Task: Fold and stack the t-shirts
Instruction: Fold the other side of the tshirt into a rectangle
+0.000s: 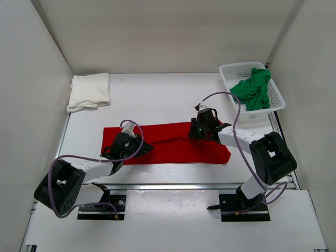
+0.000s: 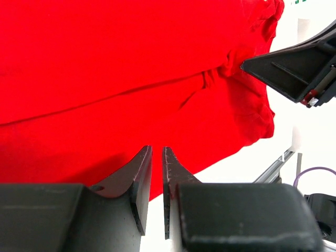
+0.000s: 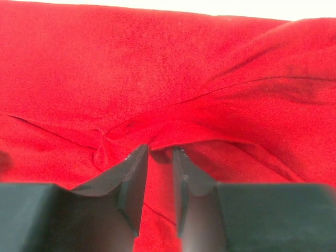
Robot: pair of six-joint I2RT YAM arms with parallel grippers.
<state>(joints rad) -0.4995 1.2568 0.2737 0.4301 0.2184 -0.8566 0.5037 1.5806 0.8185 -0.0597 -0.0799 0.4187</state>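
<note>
Our left gripper (image 2: 156, 149) sits almost closed at the near hem of the red shirt (image 1: 173, 144) spread across the table (image 1: 157, 100), grip unclear to us, while our right gripper (image 3: 160, 149) pinches a raised fold.

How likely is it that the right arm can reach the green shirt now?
Probably yes, after letting go: the right gripper pinches the red shirt, but the green shirt lies uncovered in the basket on its side, nothing between.
</note>
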